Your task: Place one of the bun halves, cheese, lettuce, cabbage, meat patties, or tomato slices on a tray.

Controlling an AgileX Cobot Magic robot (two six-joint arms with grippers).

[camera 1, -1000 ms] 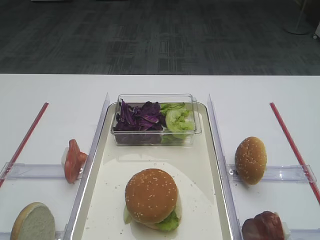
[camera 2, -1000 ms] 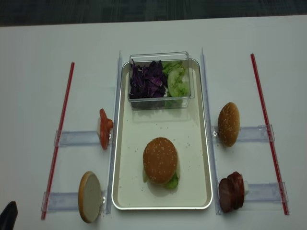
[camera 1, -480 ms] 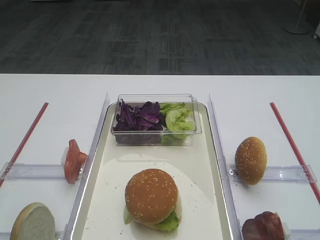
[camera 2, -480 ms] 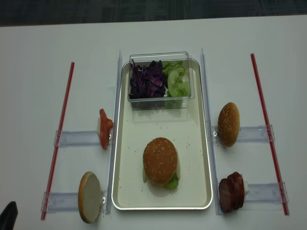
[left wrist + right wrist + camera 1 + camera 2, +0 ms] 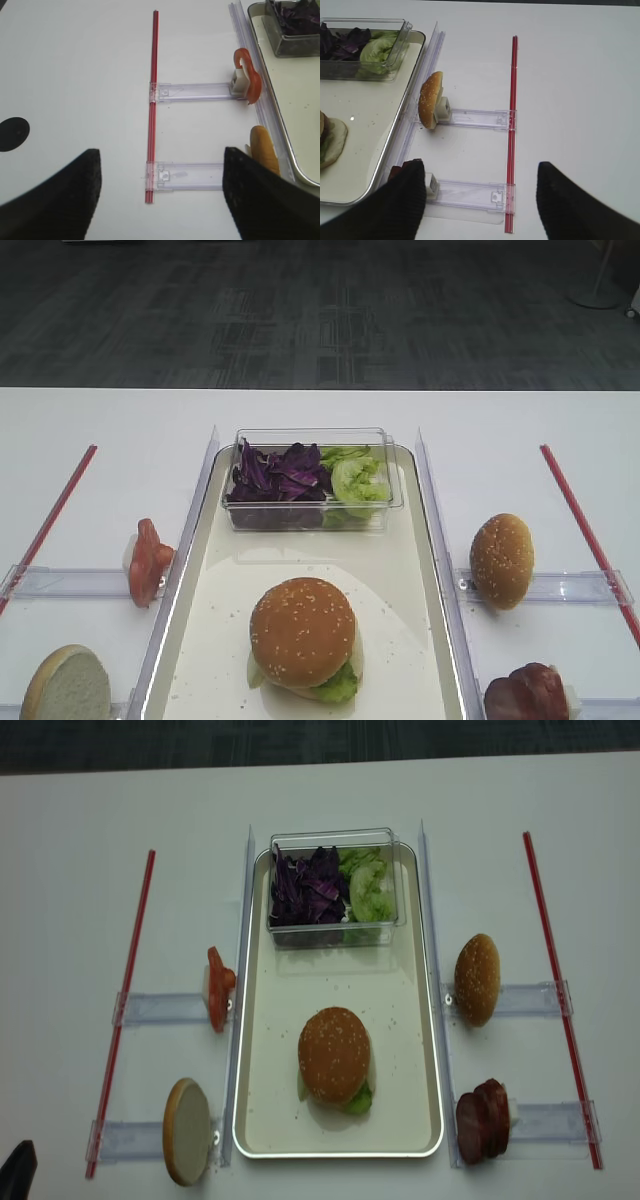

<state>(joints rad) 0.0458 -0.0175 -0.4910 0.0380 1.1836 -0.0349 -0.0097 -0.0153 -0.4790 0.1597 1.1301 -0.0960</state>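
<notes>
Exterior high view is showing a stacked burger (image 5: 303, 638) sitting at lower centre of the tray (image 5: 400, 570), a spare bun half (image 5: 501, 560) standing at right outside it, while both grippers (image 5: 480, 200) (image 5: 160, 195) are hanging wide open, holding nothing.

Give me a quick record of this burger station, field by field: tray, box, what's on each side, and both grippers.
tray: cream tray, centre of table
on tray: assembled burger, sesame top, lettuce showing underneath
box: clear box at tray's far end; cabbage left, lettuce right
left side: tomato slices on a clear stand; pale flat-faced bun half nearer the camera
right side: sesame bun half on a stand; meat patties nearer the camera
left gripper: open, empty, above the table
right gripper: open, empty, near the patties
</notes>
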